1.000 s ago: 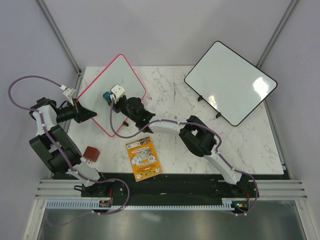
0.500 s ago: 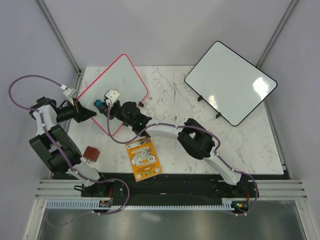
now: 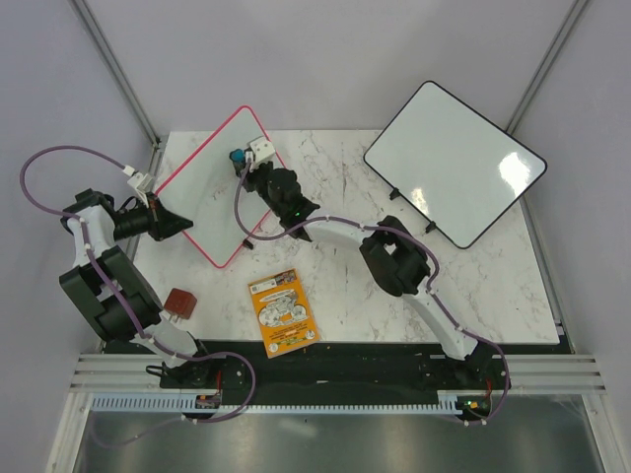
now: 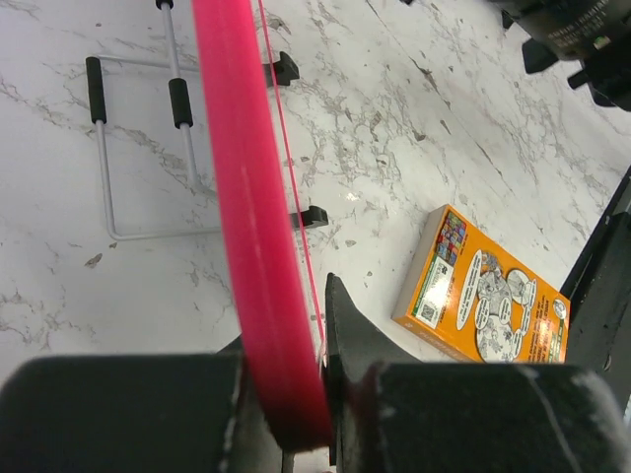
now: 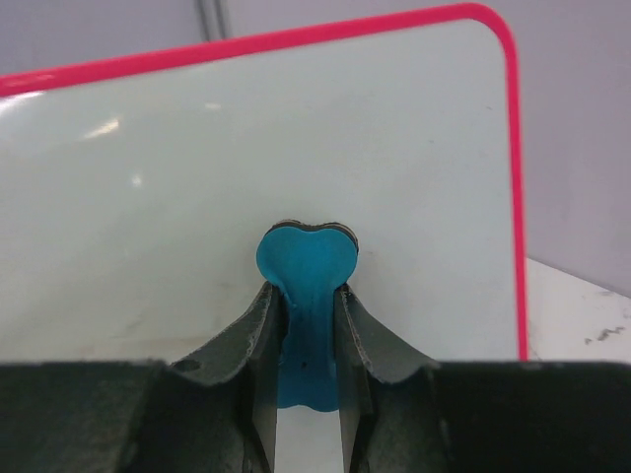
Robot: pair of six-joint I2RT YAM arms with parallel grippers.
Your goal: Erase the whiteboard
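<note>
Seen from overhead, a white marble table (image 3: 345, 286) holds the pink-framed whiteboard (image 3: 217, 192) at about 10 o'clock, tilted up on a thin wire stand (image 4: 128, 148). The left gripper (image 3: 182, 225) has its fingers clamped on the board's pink frame (image 4: 251, 217) at the near-left edge. The right gripper (image 3: 246, 166) reaches across toward the board's far corner, at 12 o'clock on the board, and its fingers are squeezed on a teal eraser (image 5: 306, 266). The eraser's rounded head appears to press on the white surface well in from the frame. A larger black-framed whiteboard (image 3: 454, 163) stands at 2 o'clock. An orange box (image 3: 284, 312) lies flat at 6 o'clock, and a small reddish-brown block (image 3: 180, 301) sits at 8 o'clock.
</note>
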